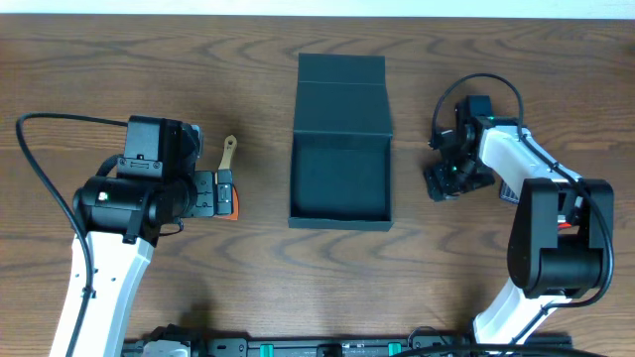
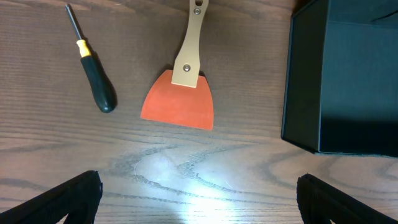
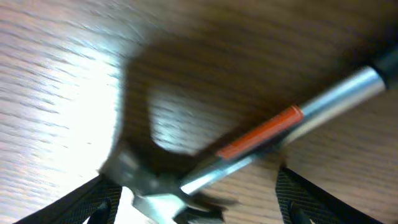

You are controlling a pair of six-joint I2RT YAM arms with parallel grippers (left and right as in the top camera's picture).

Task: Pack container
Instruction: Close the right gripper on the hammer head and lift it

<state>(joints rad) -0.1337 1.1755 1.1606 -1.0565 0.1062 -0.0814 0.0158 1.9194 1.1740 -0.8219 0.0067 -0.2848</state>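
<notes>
Scraper [image 2: 178, 102] lies just beyond your left end effector [image 2: 199, 200], fingers spread wide, handle running toward the far side; the open container [image 2: 303, 81] sits just right of it.

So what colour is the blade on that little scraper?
Orange-red blade, on a tan handle. It shows best in the left wrist view.

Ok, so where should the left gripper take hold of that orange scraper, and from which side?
By the tan handle, coming straight down from above and closing across its narrow width. The scraper lies flat on the table, and its orange blade is wide and thin, offering little to pinch. The left gripper is open, probably wide enough.
</notes>
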